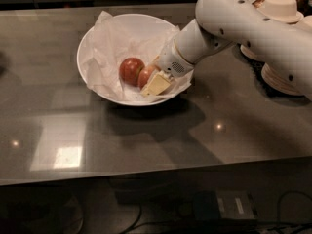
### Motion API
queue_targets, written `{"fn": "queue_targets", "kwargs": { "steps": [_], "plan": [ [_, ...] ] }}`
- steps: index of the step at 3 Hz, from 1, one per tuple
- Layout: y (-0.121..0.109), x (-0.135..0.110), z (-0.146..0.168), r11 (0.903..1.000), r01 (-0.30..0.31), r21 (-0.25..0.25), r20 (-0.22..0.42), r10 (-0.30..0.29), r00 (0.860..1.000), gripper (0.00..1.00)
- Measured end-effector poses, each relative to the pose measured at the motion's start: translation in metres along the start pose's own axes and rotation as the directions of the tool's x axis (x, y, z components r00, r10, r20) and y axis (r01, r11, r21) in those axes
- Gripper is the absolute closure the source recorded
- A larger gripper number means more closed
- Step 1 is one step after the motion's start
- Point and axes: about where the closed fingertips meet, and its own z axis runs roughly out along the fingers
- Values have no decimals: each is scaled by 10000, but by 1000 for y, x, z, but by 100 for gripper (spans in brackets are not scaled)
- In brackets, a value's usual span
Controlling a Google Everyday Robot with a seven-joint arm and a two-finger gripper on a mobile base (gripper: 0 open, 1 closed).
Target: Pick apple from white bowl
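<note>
Reaching into the white bowl (141, 16), the gripper (155, 84) sits at the paler apple (144, 74) beside a redder apple (131, 70), its hold impossible to tell, and a loose grasp could roll the fruit away or snag the paper (109, 48).

High camera looks down on end effector (155, 82) inside white bowl (127, 20).

arm (243, 23): glossy white, rounded, dark dots | hand (153, 83): cream-yellow, inside white bowl (132, 16)
</note>
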Motion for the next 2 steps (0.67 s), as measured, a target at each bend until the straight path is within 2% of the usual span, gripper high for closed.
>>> {"fn": "queue_targets", "kwargs": {
  "steps": [1, 2],
  "plan": [
    [-3, 1, -6, 9999, -127, 105, 69, 126, 9999, 86],
    [-14, -1, -51, 9980, -183, 597, 646, 144, 9978, 100]
  ]
}}
